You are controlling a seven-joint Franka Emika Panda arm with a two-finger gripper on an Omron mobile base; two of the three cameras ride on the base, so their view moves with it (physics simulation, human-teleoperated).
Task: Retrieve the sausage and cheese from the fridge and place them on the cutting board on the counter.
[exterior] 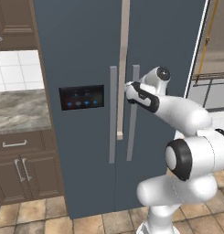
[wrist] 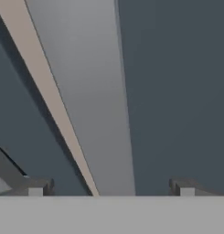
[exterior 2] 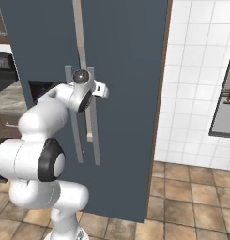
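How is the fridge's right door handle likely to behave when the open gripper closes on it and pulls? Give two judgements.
The handle is a straight grey bar fixed to the fridge, so probably rigid. Its smooth face in the hand view suggests the gripper could slide along it. The tall door will likely swing heavily.

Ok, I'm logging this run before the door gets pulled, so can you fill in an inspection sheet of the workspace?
Surface: counter, marble, left of the fridge.
Job's things: fridge shut, both doors closed; two grey handles side by side at the seam.
Clutter: nothing seen.
Hand: hand open, close to the door, a handle between its fingers, not gripped.
Cables: nothing seen.
Surroundings: brown cabinets under the counter, white wall tiles right of the fridge, tan floor tiles.
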